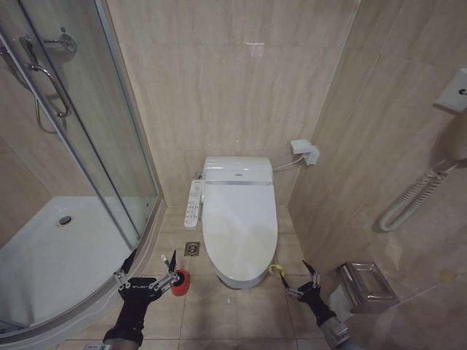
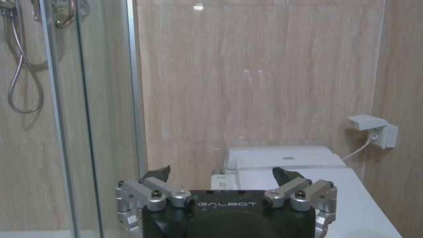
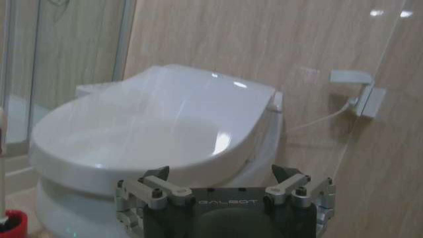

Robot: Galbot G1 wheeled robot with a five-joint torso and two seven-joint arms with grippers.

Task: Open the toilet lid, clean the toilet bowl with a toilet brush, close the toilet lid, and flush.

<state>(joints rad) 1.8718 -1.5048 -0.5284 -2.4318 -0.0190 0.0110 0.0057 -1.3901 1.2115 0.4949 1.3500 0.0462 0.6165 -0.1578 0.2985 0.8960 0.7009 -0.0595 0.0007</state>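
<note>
The toilet lid (image 1: 239, 222) lies shut. Both grippers spread-fingered: left gripper (image 1: 151, 271) at seven o'clock, right gripper (image 1: 300, 278) at five. Hook the front rim squarely, lifting slowly.

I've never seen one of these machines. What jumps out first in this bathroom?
The large white glossy toilet lid lies closed over the toilet against the beige tiled back wall, dead centre. Low in front, two open metal claws flank it: the left end effector by the small round red brush holder, the right end effector opposite. A curved glass shower enclosure stands on the left.
</note>
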